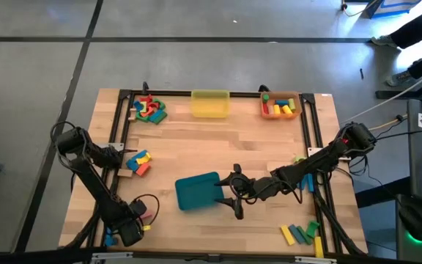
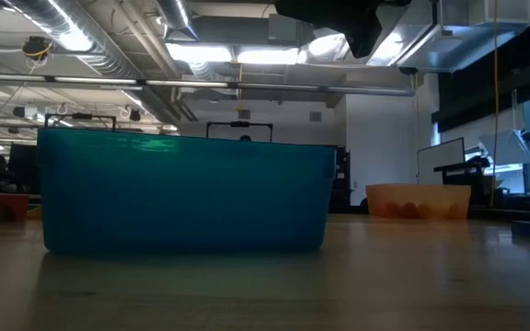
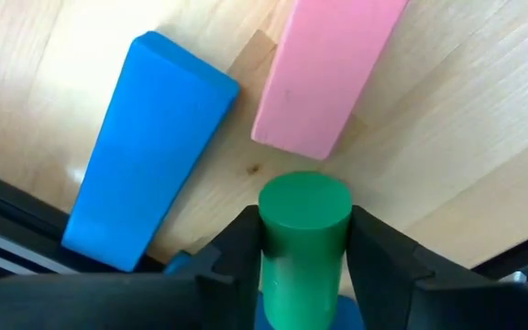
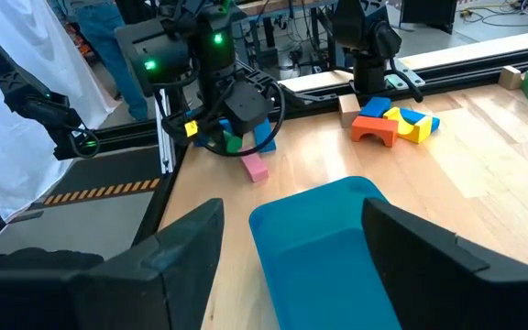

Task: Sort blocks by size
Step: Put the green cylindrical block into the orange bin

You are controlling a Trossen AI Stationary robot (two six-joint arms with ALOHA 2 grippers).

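My left gripper (image 1: 139, 218) stands at the table's near left corner, pointing down, shut on a green cylinder block (image 3: 305, 197). A blue bar (image 3: 149, 151) and a pink bar (image 3: 328, 69) lie flat on the wood just beyond it. My right gripper (image 1: 237, 194) hovers open at the right end of the teal tray (image 1: 196, 192). In the right wrist view its fingers stand apart on either side of that tray end (image 4: 324, 220) without touching. Other blocks lie in loose groups at the left (image 1: 139, 163), far left (image 1: 149, 110) and near right (image 1: 302, 233). My left gripper pinches the green cylinder's curved sides (image 3: 273, 252) between its two fingers (image 3: 379, 252), which come from above, pointing down. The cylinder's round end face (image 3: 305, 197) shows just past the fingertips. Whether the cylinder rests on the table I cannot tell.
A yellow tray (image 1: 210, 103) and an orange tray (image 1: 280, 107) holding a few blocks stand at the far edge. A black frame rail (image 1: 123, 132) borders the wooden top. Bare wood lies between the teal tray and the far trays.
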